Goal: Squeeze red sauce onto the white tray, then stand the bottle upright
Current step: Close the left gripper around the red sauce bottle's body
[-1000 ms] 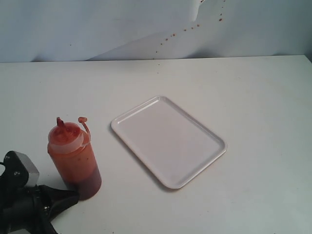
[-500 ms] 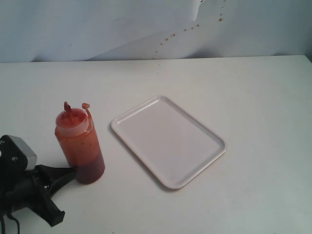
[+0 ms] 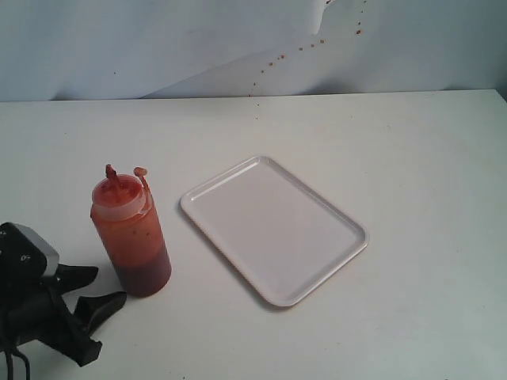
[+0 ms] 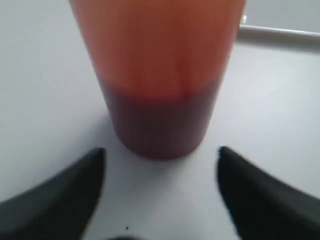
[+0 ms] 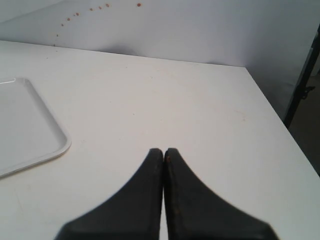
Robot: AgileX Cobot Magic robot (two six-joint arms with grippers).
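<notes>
Your left claw (image 3: 108,286) is released, jaws spread wide, tips just short of the bottle (image 3: 131,237) and not touching it. The bottle stands upright on the table (image 3: 396,158), left of the tray (image 3: 273,229), near but apart. Your right claw (image 5: 163,151) is clenched on nothing, well above the table.

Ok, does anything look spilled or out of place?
Some red specks dot the back wall, and the top of the bottle is smeared with red sauce. The white tray looks clean, and the bottle stands upright.
</notes>
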